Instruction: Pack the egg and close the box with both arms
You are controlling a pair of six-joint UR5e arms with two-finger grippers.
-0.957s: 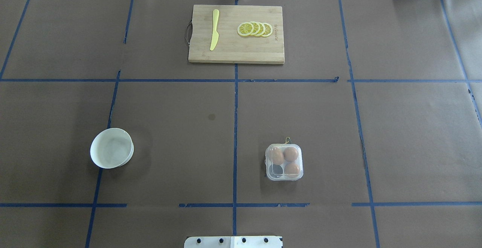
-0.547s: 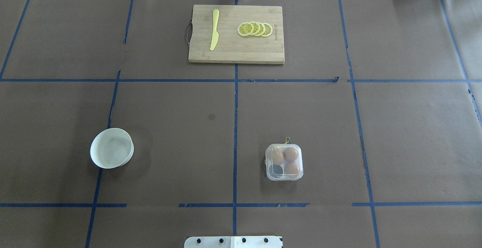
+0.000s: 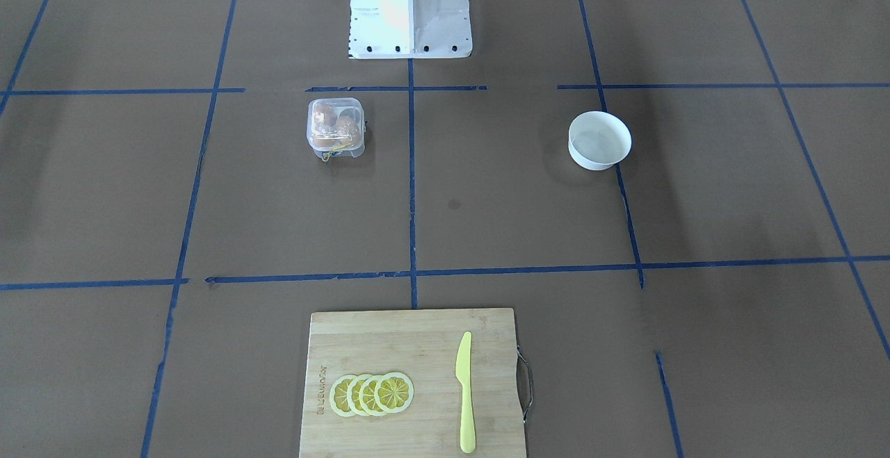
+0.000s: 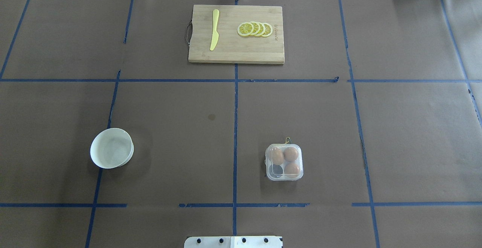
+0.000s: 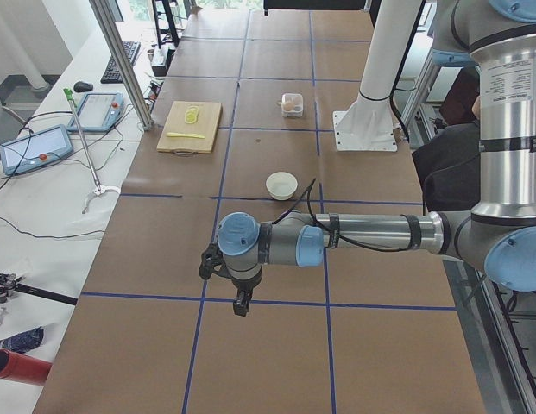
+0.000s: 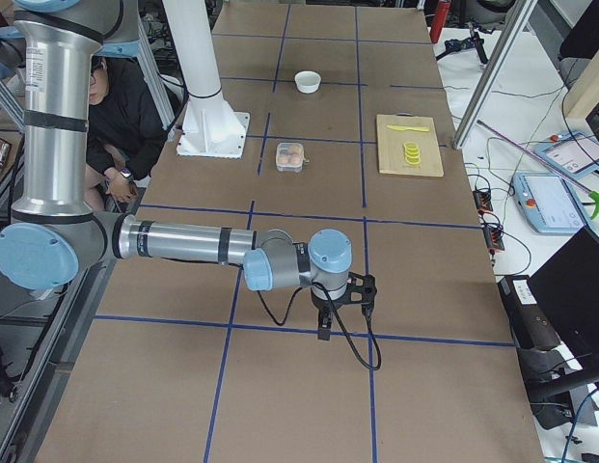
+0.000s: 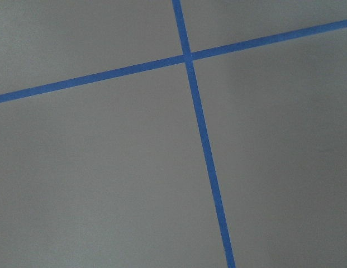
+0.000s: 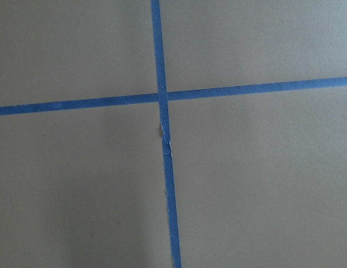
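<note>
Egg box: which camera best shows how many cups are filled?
Overhead exterior: it looks straight down on the box, showing three eggs and one empty cup. Front-facing overlaps the eggs; side views show it tiny; wrist cameras miss it.

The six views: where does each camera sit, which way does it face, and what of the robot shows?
Overhead exterior: above the table by the robot's pedestal, looking forward and down on the box; only the foot of the pedestal shows.
Exterior front-facing: across the table, facing the robot; the pedestal shows.
Exterior left: one table end; left arm near.
Exterior right: opposite end; right arm near.
Left wrist-mounted: looks down on a tape cross; no fingers show.
Right wrist-mounted: the same, another tape cross.
Shared: overhead and front-facing both show box, bowl, cutting board.
</note>
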